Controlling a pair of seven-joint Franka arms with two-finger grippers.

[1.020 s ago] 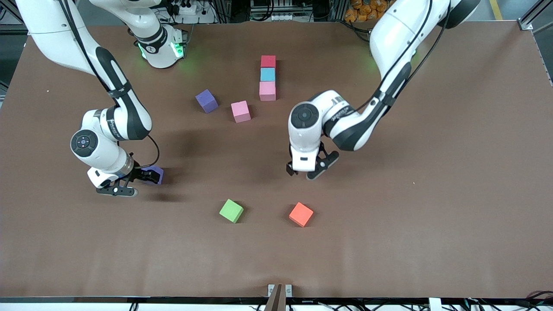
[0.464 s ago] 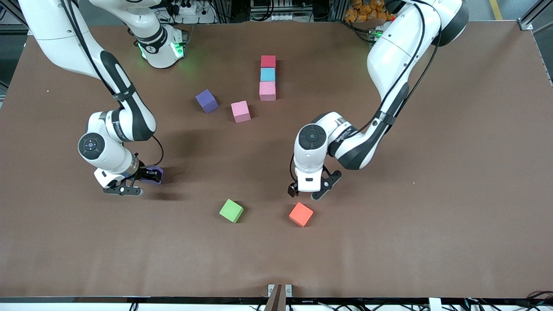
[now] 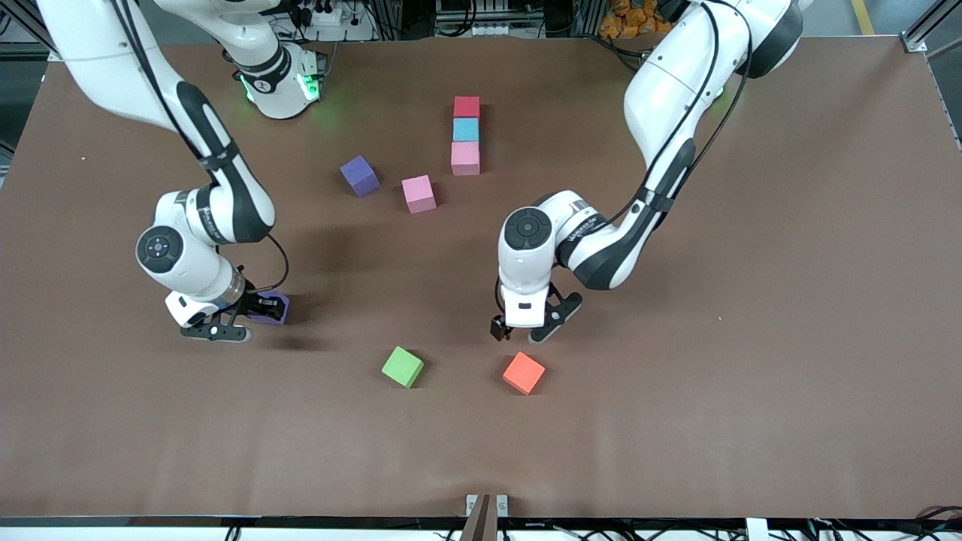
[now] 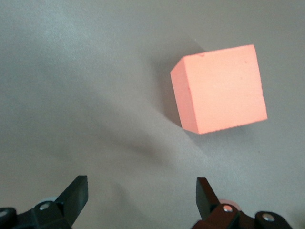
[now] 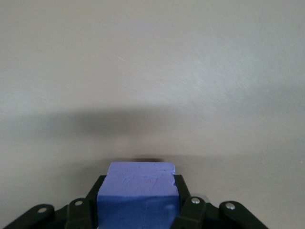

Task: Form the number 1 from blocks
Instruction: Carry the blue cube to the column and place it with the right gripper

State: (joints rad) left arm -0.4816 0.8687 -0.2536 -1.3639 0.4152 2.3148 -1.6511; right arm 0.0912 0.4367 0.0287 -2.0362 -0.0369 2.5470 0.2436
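At the right arm's end of the bench (image 3: pixel 751 376), the right end effector (image 3: pixel 244 315) grips a purple block (image 3: pixel 272 308) for the red-blue-pink column (image 3: pixel 466 135); the left end effector (image 3: pixel 526 330) hovers wide above the orange block (image 3: pixel 524 373).

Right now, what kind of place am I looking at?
Probably a robotics lab: two white robot arms share a brown table scattered with foam blocks, with cables and power strips crowded at its edge.

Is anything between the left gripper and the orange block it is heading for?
Nothing visible. The left gripper, open, hangs beside the orange block, with only bare table between its fingertips and the block.
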